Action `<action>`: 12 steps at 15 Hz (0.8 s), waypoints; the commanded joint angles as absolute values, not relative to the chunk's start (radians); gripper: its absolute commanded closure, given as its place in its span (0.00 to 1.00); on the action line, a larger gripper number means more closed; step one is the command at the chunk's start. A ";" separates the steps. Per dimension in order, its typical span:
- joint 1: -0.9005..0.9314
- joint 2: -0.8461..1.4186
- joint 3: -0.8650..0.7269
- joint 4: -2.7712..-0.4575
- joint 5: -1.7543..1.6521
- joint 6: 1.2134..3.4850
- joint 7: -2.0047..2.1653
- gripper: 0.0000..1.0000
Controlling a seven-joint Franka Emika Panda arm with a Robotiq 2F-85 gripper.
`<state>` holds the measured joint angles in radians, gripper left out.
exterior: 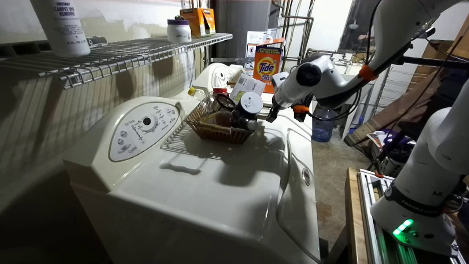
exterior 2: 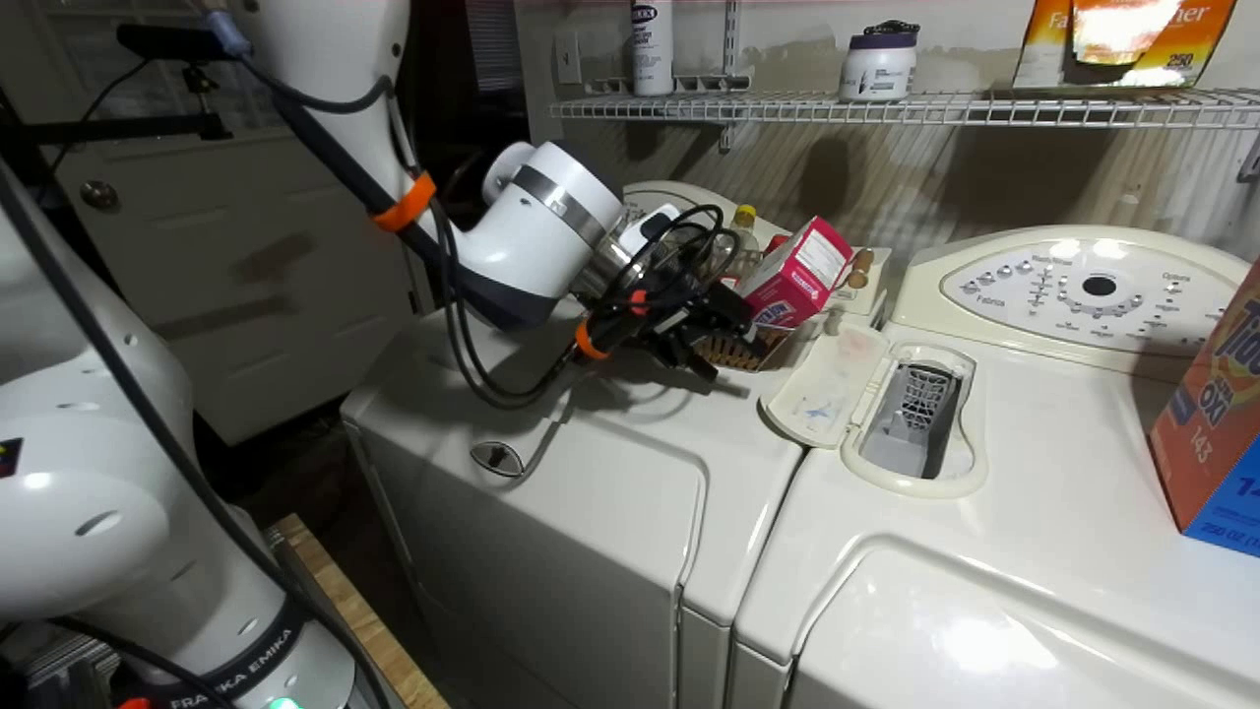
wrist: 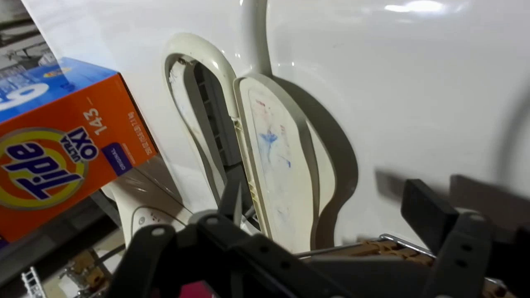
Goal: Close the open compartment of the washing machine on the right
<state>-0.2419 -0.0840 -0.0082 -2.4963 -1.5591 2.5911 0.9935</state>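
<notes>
The washing machine (exterior 2: pixel 1063 423) is the white machine on the right in an exterior view. Its compartment (exterior 2: pixel 911 414) near the back left corner is open, with a grey inside. The cream lid (exterior 2: pixel 817 399) is folded out to the left, its stained inner face up. In the wrist view the lid (wrist: pixel 277 165) lies beside the open compartment (wrist: pixel 215 111). My gripper (exterior 2: pixel 733 354) is open and empty, left of the lid and in front of the basket. It also shows in an exterior view (exterior: pixel 285 116). In the wrist view its fingers (wrist: pixel 327 198) are wide apart.
A wicker basket (exterior: pixel 220 134) with bottles and jars sits on the left machine (exterior 2: pixel 591 463). A pink box (exterior 2: pixel 797 276) leans out of it. An orange Tide box (exterior 2: pixel 1216 423) stands on the washing machine's right. A wire shelf (exterior 2: pixel 945 108) runs above.
</notes>
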 commanded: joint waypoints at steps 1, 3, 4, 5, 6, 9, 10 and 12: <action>-0.254 0.013 -0.017 -2.416 -1.788 2.638 1.127 0.00; -0.255 0.042 -0.022 -2.393 -1.875 2.628 1.180 0.00; -0.257 0.056 -0.025 -2.385 -1.896 2.628 1.189 0.00; -0.258 0.070 -0.026 -2.378 -1.915 2.625 1.200 0.00; -0.259 0.085 -0.029 -2.371 -1.931 2.623 1.207 0.00; -0.262 0.121 -0.036 -2.351 -1.976 2.613 1.240 0.00; -0.264 0.130 -0.038 -2.345 -1.983 2.611 1.247 0.00; -0.268 0.141 -0.041 -2.332 -2.009 2.604 1.266 0.00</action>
<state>-0.2593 0.0978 -0.0345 -2.3722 -1.9396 2.6060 1.2023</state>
